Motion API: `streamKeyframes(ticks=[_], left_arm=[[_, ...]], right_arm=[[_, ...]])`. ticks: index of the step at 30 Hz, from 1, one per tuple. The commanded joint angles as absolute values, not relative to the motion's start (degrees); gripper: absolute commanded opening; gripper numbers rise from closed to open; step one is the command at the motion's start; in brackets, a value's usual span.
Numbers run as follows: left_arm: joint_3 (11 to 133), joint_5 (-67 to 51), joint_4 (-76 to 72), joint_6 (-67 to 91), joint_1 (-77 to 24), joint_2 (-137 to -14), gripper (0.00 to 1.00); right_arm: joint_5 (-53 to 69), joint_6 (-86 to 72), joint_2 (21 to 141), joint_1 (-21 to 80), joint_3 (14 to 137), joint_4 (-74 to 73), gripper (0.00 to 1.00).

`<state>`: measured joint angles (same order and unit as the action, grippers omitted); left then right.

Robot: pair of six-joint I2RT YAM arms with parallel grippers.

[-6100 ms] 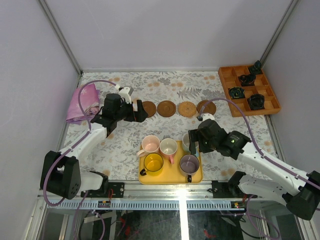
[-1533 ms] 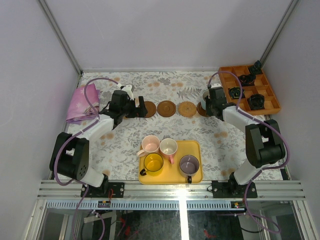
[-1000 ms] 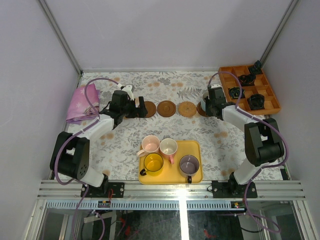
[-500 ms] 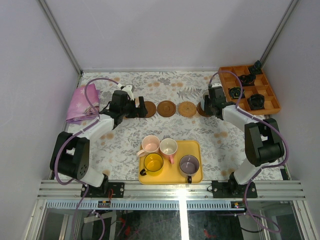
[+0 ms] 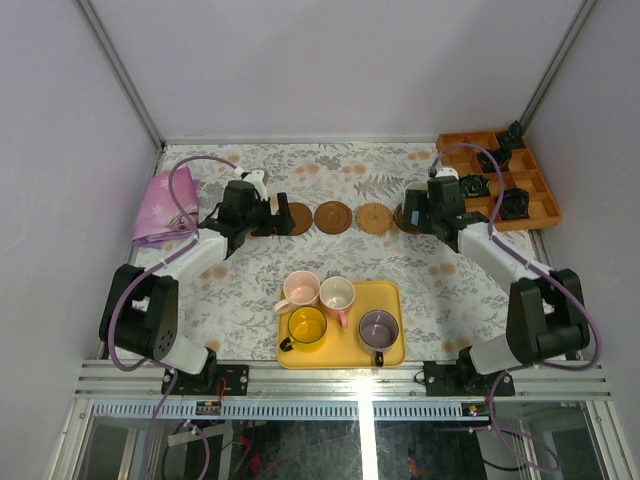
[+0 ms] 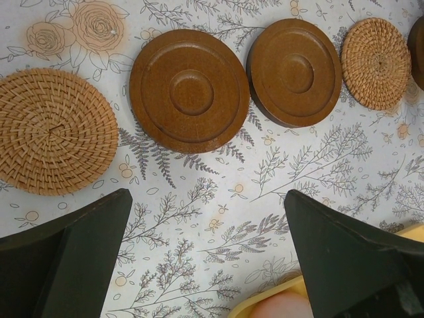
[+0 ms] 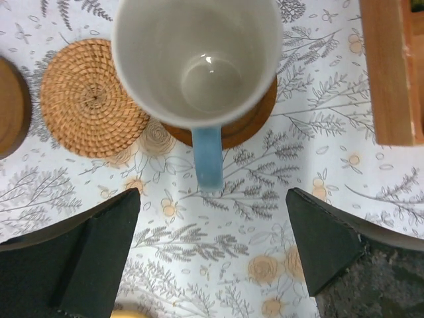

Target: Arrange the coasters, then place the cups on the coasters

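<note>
A: Well, coasters [image 6: 189,89] counted?
B: Five, in a row. Cups [image 5: 337,293]: four on yellow tray [image 5: 390,295]; blue cup [image 7: 199,59] sat on rightmost coaster [image 7: 253,126].
A: Jaws?
B: Left gripper [image 6: 206,194] and right gripper [image 7: 212,192] both stood wide, empty.

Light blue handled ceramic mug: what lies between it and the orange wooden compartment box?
Only bare floral tablecloth separates mug and box; right wrist view.

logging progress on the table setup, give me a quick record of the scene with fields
coaster row: five discs in a line
light blue cup: upright on the rightmost wooden coaster
yellow tray: holds yellow cup, pale pink cup, pink cup, grey-purple cup
left gripper: open, at the row's left end
right gripper: open, clear of the light blue cup
</note>
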<state>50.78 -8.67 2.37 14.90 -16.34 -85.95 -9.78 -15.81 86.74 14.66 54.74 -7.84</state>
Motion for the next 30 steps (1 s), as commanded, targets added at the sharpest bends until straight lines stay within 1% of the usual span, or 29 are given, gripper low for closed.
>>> streamKeyframes(ticks=[1, 4, 7, 14, 16, 18, 20, 25, 30], left_arm=[[52.09, -8.15, 1.98, 14.55, -15.99, -83.29, 1.00], [51.88, -8.16, 2.84, 14.25, -15.99, -82.36, 1.00], [51.49, -8.41, 3.37, 14.39, -16.00, -81.44, 1.00], [50.43, -9.65, 4.48, 15.82, -16.01, -79.54, 1.00], [50.08, -10.27, 4.44, 16.22, -16.00, -79.07, 1.00], [49.72, -10.67, 4.51, 16.34, -16.00, -78.72, 1.00], [49.53, -10.49, 4.70, 16.28, -16.00, -78.55, 1.00], [49.22, -10.35, 4.86, 16.47, -16.01, -78.41, 1.00], [49.22, -10.31, 4.70, 16.81, -16.00, -78.40, 1.00]], right_arm=[[-10.41, -19.03, 75.55, 17.22, 51.80, -11.76, 1.00], [-11.15, -19.65, 67.99, 21.53, 49.64, -16.12, 0.99], [-12.61, -21.74, 61.84, 29.06, 48.06, -21.76, 0.99], [-17.48, -34.62, 50.13, 42.87, 42.74, -33.15, 1.00], [-18.00, -38.37, 48.03, 46.11, 41.32, -35.65, 0.95], [-18.82, -41.15, 46.83, 49.71, 40.44, -37.64, 0.90], [-19.60, -42.91, 46.54, 53.59, 40.18, -39.09, 0.87], [-21.95, -45.10, 49.89, 61.91, 40.93, -41.75, 0.86], [-21.39, -45.74, 53.58, 64.53, 41.02, -43.12, 0.84]])
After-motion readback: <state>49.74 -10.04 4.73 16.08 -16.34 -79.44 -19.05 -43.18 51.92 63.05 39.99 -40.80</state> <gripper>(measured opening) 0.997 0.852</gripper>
